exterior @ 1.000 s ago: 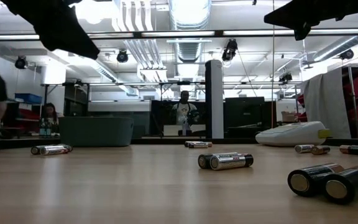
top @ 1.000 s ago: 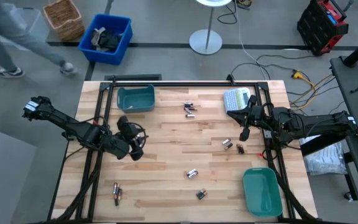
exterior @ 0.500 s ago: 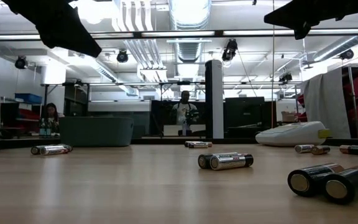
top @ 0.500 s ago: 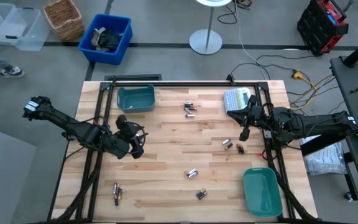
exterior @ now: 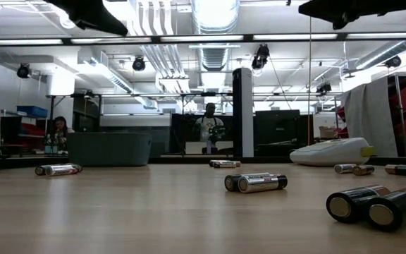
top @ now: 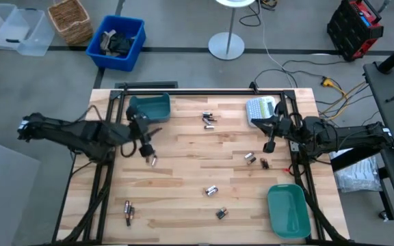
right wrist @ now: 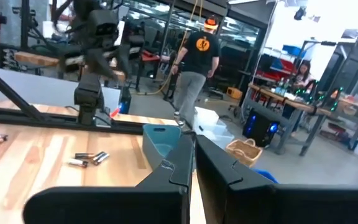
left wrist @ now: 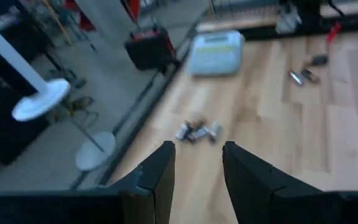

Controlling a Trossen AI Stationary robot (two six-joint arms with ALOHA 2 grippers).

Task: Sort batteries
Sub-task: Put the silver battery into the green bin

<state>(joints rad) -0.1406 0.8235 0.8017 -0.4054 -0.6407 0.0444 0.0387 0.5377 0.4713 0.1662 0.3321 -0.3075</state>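
Note:
Small cylindrical batteries lie on their sides in loose groups on the wooden table [top: 183, 171]: one group at the far middle [top: 209, 120], one at the right [top: 255, 160], two near the middle front [top: 212, 190] [top: 220, 214], and one at the front left [top: 128, 210]. My left gripper [top: 149, 154] hovers part open over bare wood at the table's left, near the far teal bin [top: 149, 108]. Nothing is between its fingers [left wrist: 197, 171]. My right gripper [top: 270, 141] hangs shut above the table's right side, beside the label maker [top: 260, 109].
A second teal bin [top: 289, 210] stands at the front right corner. A black frame runs round the table's far and side edges. In the low view, battery pairs [exterior: 256, 183] [exterior: 376, 206] lie close to the camera. People stand in the room beyond.
My left gripper has risen and swung toward the table's far edge, rolling about its own axis as the arm stretched out more level. In the low view the arm has climbed nearly out of the picture. The batteries have not moved.

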